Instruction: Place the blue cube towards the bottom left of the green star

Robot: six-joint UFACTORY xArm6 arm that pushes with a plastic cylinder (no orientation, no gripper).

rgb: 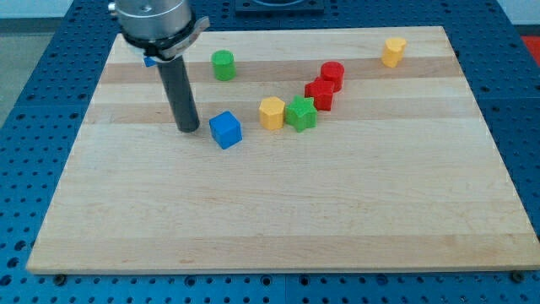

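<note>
The board [278, 211] is pale, smooth-grained wood; the blue cube [225, 130] looks matt plastic (slightly sheened).

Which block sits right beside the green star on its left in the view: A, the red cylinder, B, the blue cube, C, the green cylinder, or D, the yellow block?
D: the yellow block sits against the view's left side of the green star, while the blue cube lies farther left, next to my tip.

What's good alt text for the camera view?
My tip rests on a wooden board just left of the blue cube, apart from it. To the view's right sit a yellow block and the green star.
</note>
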